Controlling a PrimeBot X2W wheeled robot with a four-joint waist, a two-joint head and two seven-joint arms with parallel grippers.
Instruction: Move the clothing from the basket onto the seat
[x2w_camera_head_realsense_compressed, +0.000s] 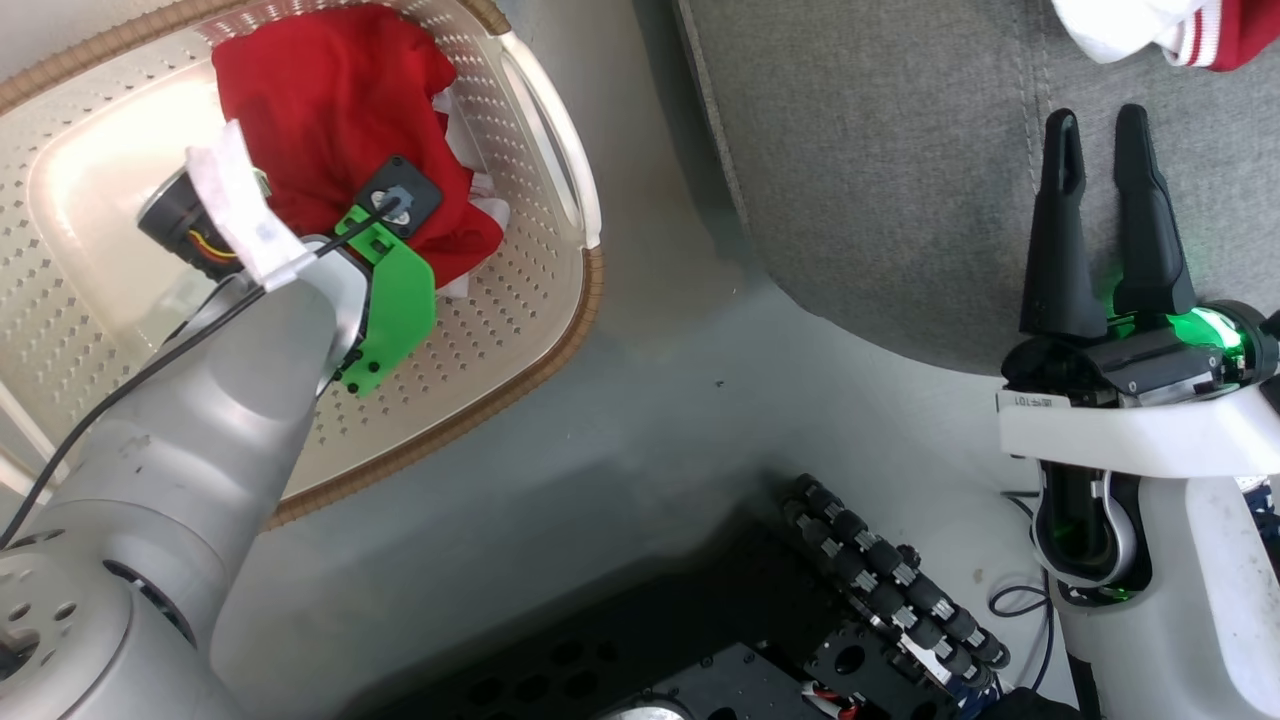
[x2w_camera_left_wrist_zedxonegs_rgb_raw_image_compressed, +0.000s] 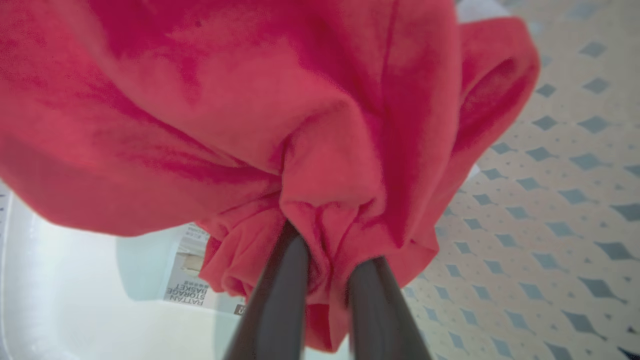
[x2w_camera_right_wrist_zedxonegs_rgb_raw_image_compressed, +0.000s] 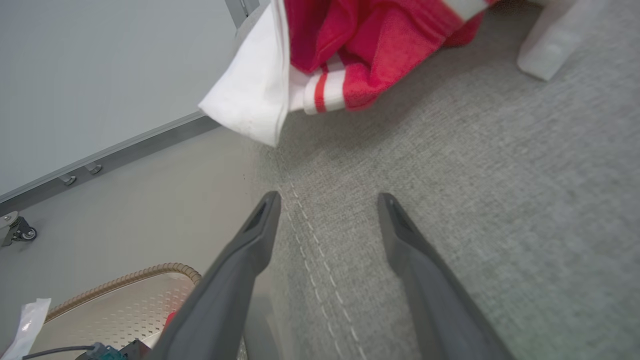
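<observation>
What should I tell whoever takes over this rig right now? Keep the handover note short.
The left gripper is shut on the basket garment, which is in the basket.
The right gripper is open and empty, over the seat.
The seat garment lies on the seat, near its edge.
Done: one garment is on the seat.
Left: lift the basket garment out, carry it across and lay it on the seat.

Label (x2w_camera_left_wrist_zedxonegs_rgb_raw_image_compressed: 186, 295) (in basket (x2w_camera_left_wrist_zedxonegs_rgb_raw_image_compressed: 550, 200)): "RATTAN STORAGE BASKET"
</observation>
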